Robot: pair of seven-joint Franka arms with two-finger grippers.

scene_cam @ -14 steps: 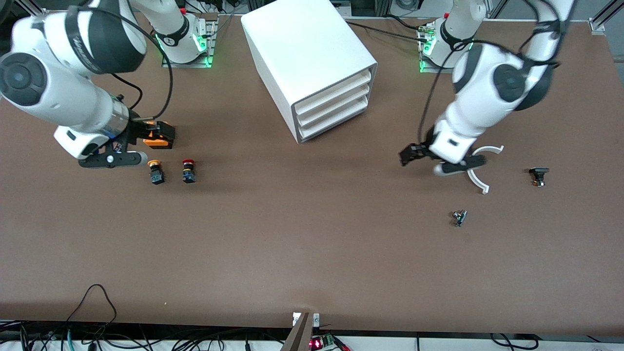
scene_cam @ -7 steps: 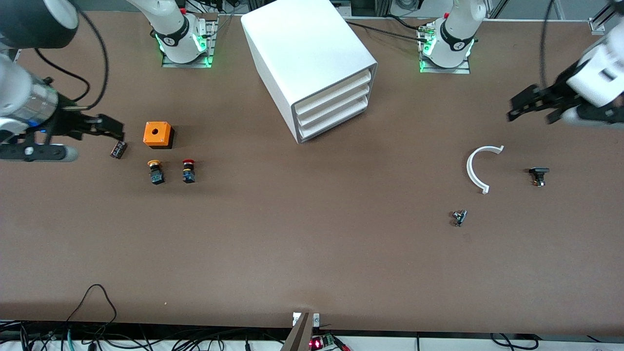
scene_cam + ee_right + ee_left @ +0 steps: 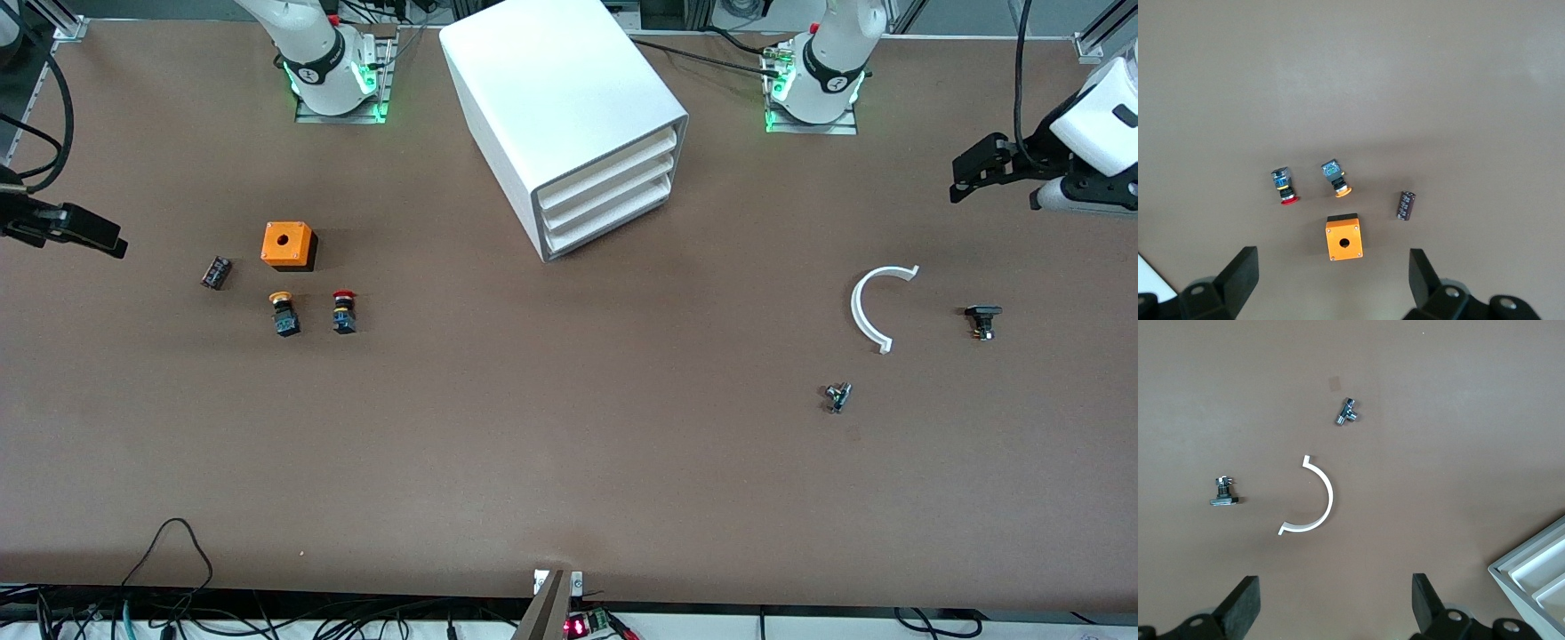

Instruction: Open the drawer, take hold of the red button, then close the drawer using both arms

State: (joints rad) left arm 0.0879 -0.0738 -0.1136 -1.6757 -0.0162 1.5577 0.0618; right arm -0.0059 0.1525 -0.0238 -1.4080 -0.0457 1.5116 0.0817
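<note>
The white cabinet [image 3: 560, 98] stands between the two arm bases, and its three drawers [image 3: 607, 190] are all shut. The red-capped button [image 3: 343, 311] lies on the table toward the right arm's end, beside an orange-capped button [image 3: 284, 314]. It also shows in the right wrist view [image 3: 1285, 185]. My right gripper [image 3: 84, 231] hangs open and empty over the table's edge at the right arm's end, well apart from the button [image 3: 1331, 275]. My left gripper [image 3: 978, 171] hangs open and empty over the left arm's end [image 3: 1335, 603].
An orange box with a round hole [image 3: 288, 245] and a dark capacitor [image 3: 215, 272] lie beside the buttons. A white arc piece [image 3: 876, 307], a black part [image 3: 981, 320] and a small metal fitting [image 3: 837, 396] lie toward the left arm's end.
Both arms have swung outward and up from the table's middle. The right gripper left the orange box area. The left gripper left the white arc. Nothing on the table moved.
</note>
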